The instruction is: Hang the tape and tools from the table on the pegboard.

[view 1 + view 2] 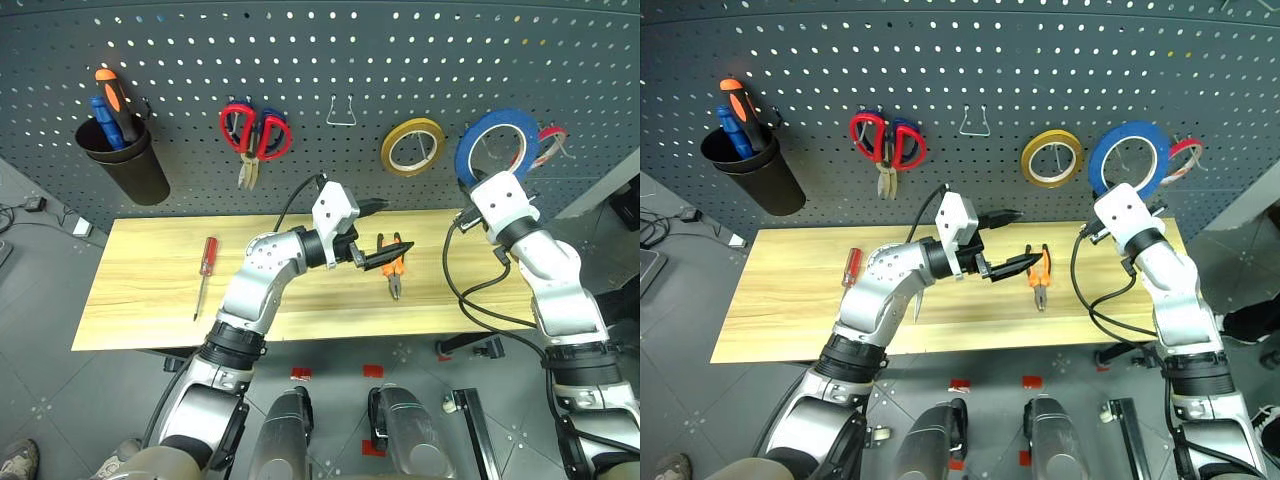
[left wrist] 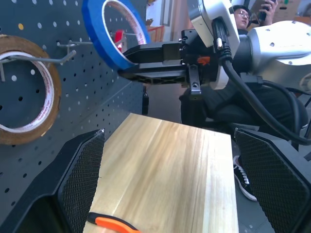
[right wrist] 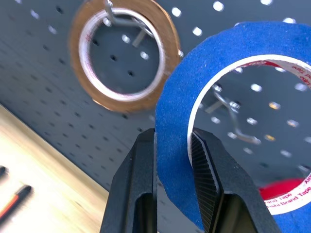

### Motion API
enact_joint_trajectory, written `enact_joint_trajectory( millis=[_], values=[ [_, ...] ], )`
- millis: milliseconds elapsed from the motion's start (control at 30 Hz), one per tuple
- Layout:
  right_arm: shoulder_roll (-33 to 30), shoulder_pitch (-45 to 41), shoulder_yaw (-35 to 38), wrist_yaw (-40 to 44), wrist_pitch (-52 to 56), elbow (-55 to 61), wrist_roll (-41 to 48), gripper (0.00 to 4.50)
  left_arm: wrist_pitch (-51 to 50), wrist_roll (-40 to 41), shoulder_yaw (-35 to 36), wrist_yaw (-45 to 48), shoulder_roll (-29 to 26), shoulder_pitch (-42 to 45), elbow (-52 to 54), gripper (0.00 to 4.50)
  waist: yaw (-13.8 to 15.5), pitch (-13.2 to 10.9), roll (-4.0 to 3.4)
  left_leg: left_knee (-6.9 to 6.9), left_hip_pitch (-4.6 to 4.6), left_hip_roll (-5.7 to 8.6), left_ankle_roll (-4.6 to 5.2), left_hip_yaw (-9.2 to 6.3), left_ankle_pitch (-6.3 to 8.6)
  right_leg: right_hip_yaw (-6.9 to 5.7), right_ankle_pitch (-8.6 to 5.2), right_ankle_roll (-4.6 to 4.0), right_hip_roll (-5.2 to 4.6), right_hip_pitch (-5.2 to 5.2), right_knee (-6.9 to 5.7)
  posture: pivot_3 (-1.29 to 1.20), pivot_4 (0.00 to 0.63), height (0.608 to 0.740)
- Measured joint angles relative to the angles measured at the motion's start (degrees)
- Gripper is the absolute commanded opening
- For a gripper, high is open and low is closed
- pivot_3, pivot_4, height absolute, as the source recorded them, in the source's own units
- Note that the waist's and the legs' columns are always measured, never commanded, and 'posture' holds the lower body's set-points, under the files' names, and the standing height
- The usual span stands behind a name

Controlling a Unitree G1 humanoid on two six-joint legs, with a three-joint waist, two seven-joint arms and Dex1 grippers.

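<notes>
Near the frame's middle, left gripper (image 1: 383, 252) hanging over the table (image 1: 150, 300) with fingers spread apart, empty, just above the orange-and-black pliers (image 1: 396, 272) lying on the wood. Left of centre, red-handled screwdriver (image 1: 205, 268) flat on the tabletop. Farther back, upper right, right gripper (image 3: 173, 145) clamped on the lower edge of the blue tape (image 3: 209, 92), held up against the pegboard (image 1: 400, 60) beside the yellow roll (image 1: 414, 146). On the blue roll's white inner core, partly legible print: "Brand Tape".
</notes>
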State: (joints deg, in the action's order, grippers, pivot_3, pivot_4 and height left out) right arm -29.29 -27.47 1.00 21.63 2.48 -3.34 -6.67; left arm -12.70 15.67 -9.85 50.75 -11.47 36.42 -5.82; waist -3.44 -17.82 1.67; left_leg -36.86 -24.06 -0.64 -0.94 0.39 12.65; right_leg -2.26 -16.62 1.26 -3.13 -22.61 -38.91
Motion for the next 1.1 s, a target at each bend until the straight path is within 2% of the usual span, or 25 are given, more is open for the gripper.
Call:
enact_joint_trajectory(
  millis=[200,333,400,500,633,700,800,933,1100],
  values=[
    [2.82,0.22,-0.08,3.16,-0.15,0.04,4.09,2.57,-0.34,-0.03,1.37,-1.44,-0.4,0.12,-0.8,4.5,0.08,0.0,0.0,-0.04,0.0,0.0,-0.01,-0.02,-0.01,-0.02,0.0,0.0,-0.01,0.0,-0.03,-0.15,0.267,0.74],
    [5.08,4.83,-0.17,1.84,4.77,5.09,4.09,3.85,0.12,-0.51,2.64,-1.44,-3.81,-0.14,-2.08,4.5,0.11,0.01,0.0,-0.03,0.0,-0.03,-0.03,-0.05,-0.02,-0.02,0.0,0.0,-0.01,0.0,-0.04,-0.14,0.268,0.74],
    [7.47,8.48,-0.27,0.59,10.85,10.2,4.74,4.47,1.58,-1.33,3.05,-0.88,-6.85,-0.42,-3.38,4.5,0.08,0.05,0.0,-0.02,0.01,-0.07,-0.04,-0.06,-0.02,-0.02,0.0,0.0,0.0,0.0,-0.05,-0.14,0.268,0.74],
    [13.09,13.38,-2.28,-1.33,20.67,17.74,6.54,4.47,3.7,-3.23,3.58,0.97,-12.45,-1.73,-6.34,4.5,-0.34,0.08,-0.03,0.02,0.04,-0.1,-0.05,-0.07,-0.03,0.02,0.01,-0.01,0.02,-0.04,-0.1,-0.14,0.27,0.74],
    [20.19,13.18,-5.48,-6.59,34.05,21.8,6.6,4.47,7.71,-5.72,3.34,5.23,-19.33,-3.88,-9.56,4.5,-0.39,0.09,-0.01,-0.03,0.05,-0.07,-0.06,-0.06,-0.03,0.04,0.06,-0.1,-0.02,-0.05,-0.11,-0.14,0.27,0.74],
    [23.93,9.8,-7.26,-11.03,41.39,19.11,4.26,4.47,9.57,-6.79,3.36,7.35,-22.75,-5.34,-11.08,4.5,-0.32,0.13,0.04,-0.05,0.05,-0.08,-0.05,-0.07,-0.03,0.04,0.09,-0.14,-0.02,-0.07,-0.11,-0.14,0.27,0.74],
    [27.53,5.29,-8.1,-15.66,49.42,13.76,2.32,4.47,10.58,-7.09,3.36,9.27,-24.31,-6.1,-12.67,4.5,0.32,0.14,0.05,-0.04,-0.07,-0.06,-0.04,-0.15,-0.03,-0.03,0.1,-0.17,-0.03,-0.18,-0.12,-0.14,0.264,0.74],
    [30.43,-1.57,-6.62,-19.14,50.51,0.96,2.16,4.47,10.85,-7.21,3.48,11.0,-26.3,-6.37,-14.58,4.5,0.43,0.21,0.11,-0.15,-0.57,-0.01,-0.03,-0.09,-0.04,0.01,0.11,-0.17,-0.04,-0.67,-0.16,-0.13,0.262,0.74],
    [31.66,-7.52,-4.39,-20.63,46.94,-11.56,2.94,4.47,11.05,-7.33,3.55,11.07,-26.4,-5.54,-16.09,4.5,0.25,0.22,0.12,-0.11,-0.74,-0.02,-0.02,-0.07,-0.03,0.0,0.11,-0.17,-0.04,-0.83,-0.12,-0.12,0.263,0.74]
  ],
)
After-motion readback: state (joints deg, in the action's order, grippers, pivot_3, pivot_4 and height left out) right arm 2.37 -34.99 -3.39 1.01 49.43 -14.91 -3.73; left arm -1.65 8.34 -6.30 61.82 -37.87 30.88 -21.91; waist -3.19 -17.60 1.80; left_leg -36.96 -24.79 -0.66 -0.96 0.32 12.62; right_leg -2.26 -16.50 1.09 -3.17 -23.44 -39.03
